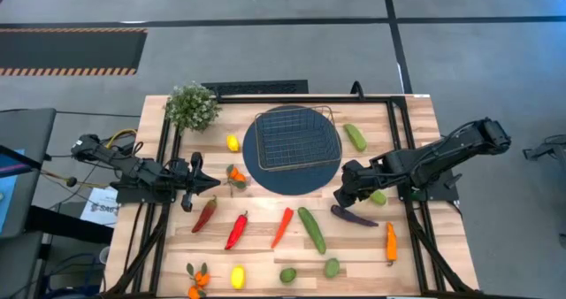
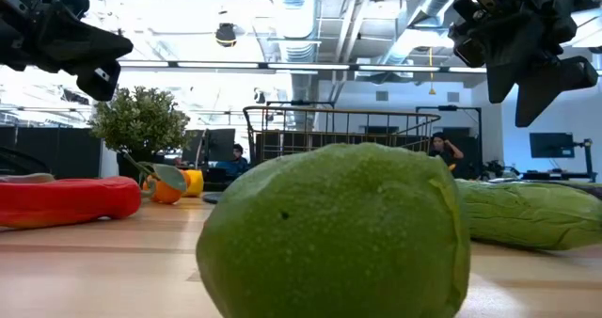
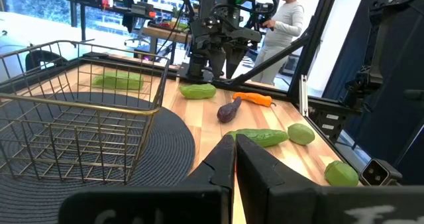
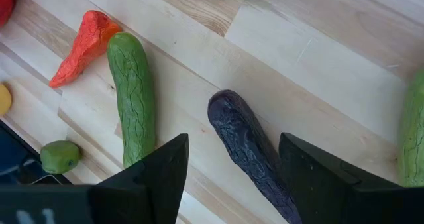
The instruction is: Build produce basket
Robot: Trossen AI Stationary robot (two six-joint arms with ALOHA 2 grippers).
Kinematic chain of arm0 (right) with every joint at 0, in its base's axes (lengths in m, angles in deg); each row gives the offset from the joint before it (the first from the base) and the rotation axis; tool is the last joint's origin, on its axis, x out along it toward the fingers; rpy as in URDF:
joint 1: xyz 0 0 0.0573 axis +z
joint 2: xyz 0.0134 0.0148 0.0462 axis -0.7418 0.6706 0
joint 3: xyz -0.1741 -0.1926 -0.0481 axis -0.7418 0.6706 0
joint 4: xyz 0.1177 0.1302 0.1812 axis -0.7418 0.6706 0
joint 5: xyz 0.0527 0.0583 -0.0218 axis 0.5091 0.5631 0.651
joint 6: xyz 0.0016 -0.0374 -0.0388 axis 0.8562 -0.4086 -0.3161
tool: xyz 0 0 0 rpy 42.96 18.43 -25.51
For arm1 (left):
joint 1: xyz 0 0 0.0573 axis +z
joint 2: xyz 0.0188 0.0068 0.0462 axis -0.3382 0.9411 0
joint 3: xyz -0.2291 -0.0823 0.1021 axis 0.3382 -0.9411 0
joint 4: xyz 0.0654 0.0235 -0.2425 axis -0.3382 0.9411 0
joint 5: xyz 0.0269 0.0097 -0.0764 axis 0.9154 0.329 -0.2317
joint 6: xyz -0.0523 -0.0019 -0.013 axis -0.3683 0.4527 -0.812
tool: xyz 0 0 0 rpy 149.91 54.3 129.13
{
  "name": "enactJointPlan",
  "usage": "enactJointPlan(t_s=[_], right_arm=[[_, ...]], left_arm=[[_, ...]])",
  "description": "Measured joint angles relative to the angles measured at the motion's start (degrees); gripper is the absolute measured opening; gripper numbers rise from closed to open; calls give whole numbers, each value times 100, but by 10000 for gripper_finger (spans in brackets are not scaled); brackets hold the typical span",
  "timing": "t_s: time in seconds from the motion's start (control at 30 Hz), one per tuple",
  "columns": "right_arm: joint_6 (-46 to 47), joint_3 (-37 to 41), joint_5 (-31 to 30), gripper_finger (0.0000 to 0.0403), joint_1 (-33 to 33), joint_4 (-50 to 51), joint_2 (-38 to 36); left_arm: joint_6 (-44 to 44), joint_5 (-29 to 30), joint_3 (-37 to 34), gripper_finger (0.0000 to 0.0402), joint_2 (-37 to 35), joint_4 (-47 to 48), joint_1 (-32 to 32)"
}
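The wire basket (image 1: 292, 138) rests on a dark blue round disc (image 1: 292, 182) at the table's far middle; nothing shows inside it (image 3: 79, 131). Produce lies scattered on the wood around it. My right gripper (image 4: 233, 144) hangs open, tipped down, over the purple eggplant (image 4: 248, 148), one finger on either side of it and clear of it; the eggplant (image 1: 354, 216) lies flat on the table. My left gripper (image 3: 235, 151) is shut and level at the left of the disc (image 1: 212, 184), holding nothing.
A green cucumber (image 4: 132, 98), an orange-red pepper (image 4: 83, 45) and a lime (image 4: 59, 156) lie beside the eggplant. Red peppers (image 1: 237, 230), lemons (image 1: 237, 277), tangerines (image 1: 197, 279) and limes (image 1: 332, 267) line the near half. A potted plant (image 1: 191, 106) stands far left.
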Motion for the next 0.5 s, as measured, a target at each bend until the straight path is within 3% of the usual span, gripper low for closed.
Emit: enactJointPlan(t_s=[0.37,0.5], right_arm=[[-1,2,0,253,0,0,2],[0,2,0,253,0,0,0]], left_arm=[[-12,-2,0,0,0,0,-2],[-399,60,0,0,-2,-5,0]])
